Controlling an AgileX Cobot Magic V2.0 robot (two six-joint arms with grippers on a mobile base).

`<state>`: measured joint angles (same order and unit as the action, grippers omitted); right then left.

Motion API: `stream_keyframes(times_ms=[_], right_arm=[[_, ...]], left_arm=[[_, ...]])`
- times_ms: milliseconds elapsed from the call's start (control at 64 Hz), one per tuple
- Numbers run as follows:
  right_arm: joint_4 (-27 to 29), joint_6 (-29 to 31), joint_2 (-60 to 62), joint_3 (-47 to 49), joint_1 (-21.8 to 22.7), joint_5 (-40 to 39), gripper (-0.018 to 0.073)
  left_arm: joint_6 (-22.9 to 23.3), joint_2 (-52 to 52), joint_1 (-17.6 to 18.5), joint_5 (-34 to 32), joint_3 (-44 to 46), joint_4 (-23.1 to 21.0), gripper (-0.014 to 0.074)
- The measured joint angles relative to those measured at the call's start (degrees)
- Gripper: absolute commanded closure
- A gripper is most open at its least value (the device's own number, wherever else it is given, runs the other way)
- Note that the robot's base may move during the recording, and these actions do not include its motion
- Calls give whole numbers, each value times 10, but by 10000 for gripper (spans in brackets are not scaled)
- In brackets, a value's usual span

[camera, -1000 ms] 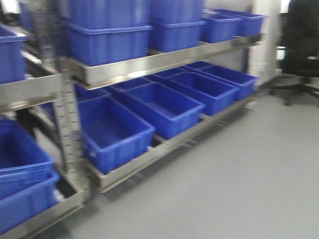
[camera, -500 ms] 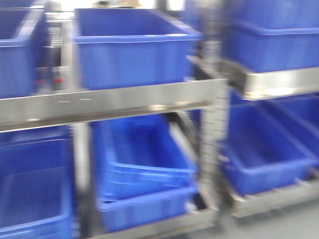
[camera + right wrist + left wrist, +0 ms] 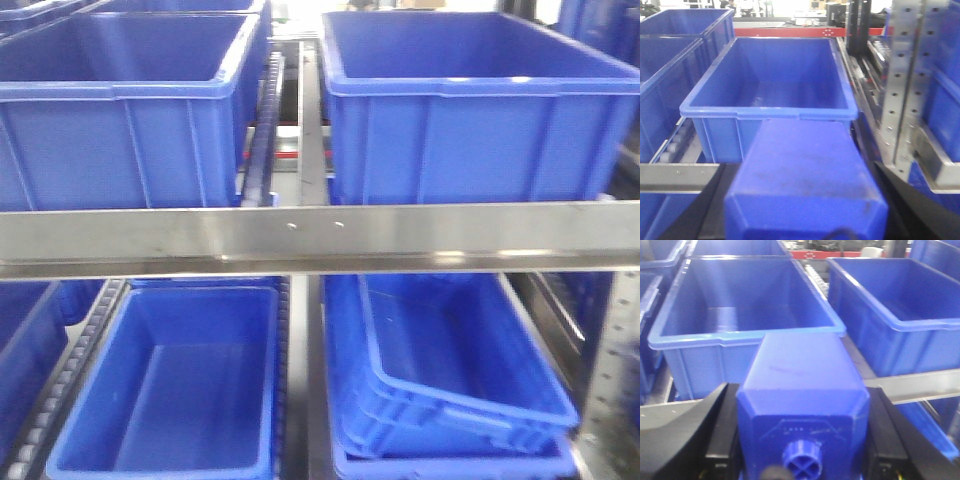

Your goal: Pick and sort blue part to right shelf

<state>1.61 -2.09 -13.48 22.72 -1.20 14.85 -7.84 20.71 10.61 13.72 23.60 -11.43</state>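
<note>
Front view: the right shelf, a steel rack, fills the frame. A brushed steel crossbar with two screws runs across the middle. Above it at upper left sits the upper left bin, large and blue. A grey roller track separates it from the upper right bin. Below the bar, the empty lower left bin lies beside nested bins at lower right, the top one tilted.

Left wrist view: at bottom centre, the left gripper is clamped on a blue part, a boxy block with black fingers pressed against both its sides. Beyond it, filling the upper left, stands a long empty bin.

Right wrist view: at bottom centre, the right gripper grips a second blue part between blurred dark fingers. Past it, at centre, is a deep empty bin, and a perforated steel upright stands at right.
</note>
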Motion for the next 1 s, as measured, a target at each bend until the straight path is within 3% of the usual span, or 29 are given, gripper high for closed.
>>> stream_keyframes(times_ms=[1000], right_arm=[[0,0,0,0,0,0,127]], left_arm=[[0,0,0,0,0,0,244]])
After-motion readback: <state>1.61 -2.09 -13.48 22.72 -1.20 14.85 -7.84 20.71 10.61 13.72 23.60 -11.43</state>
